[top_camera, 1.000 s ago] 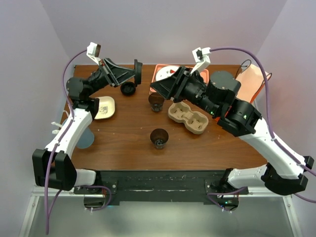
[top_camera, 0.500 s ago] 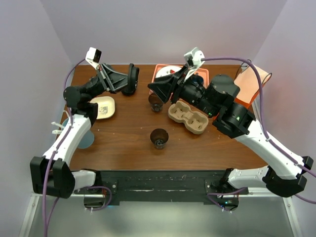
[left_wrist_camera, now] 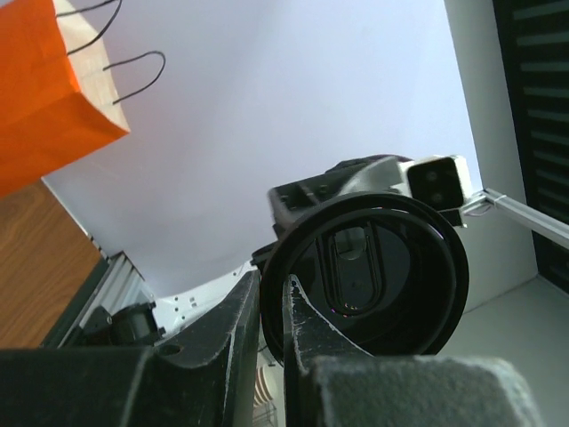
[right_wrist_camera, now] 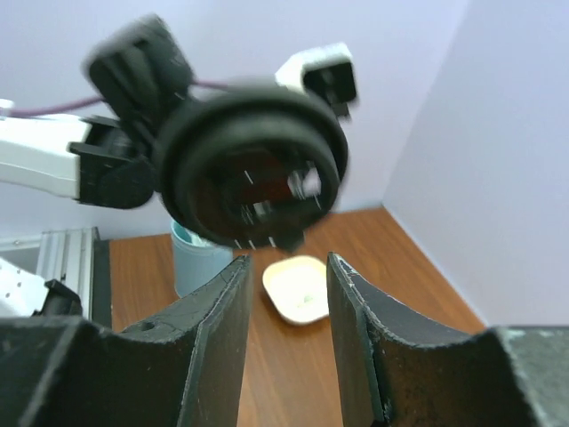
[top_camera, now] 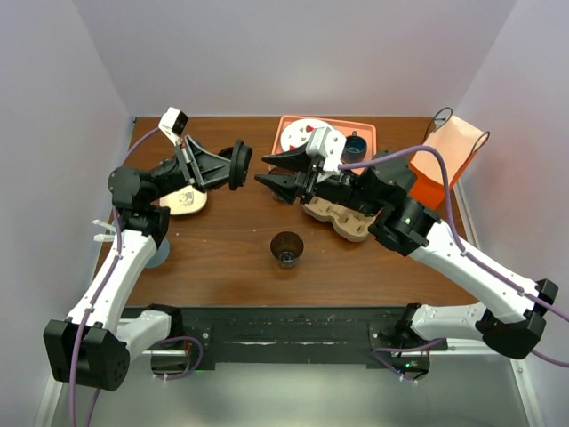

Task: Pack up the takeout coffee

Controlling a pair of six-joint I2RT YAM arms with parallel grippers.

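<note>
Top external view: the wooden table (top_camera: 222,258) carries an orange bag (top_camera: 453,156) at 2 o'clock, an orange tray (top_camera: 338,120) at 12 o'clock and a pulp carrier (top_camera: 351,222) just right of centre. The left claw (top_camera: 231,168), held above the table at 10 o'clock, pinches the rim of a round black lid (top_camera: 242,165), which stands on edge. In the left wrist view one finger (left_wrist_camera: 307,347) sits inside the rim and the other outside. The right claw (top_camera: 263,169) is spread and empty; it points toward 9 o'clock at the lid, with its tips just short of it. An open brown cup (top_camera: 286,246) stands at 6 o'clock from centre, apart from both claws.
</note>
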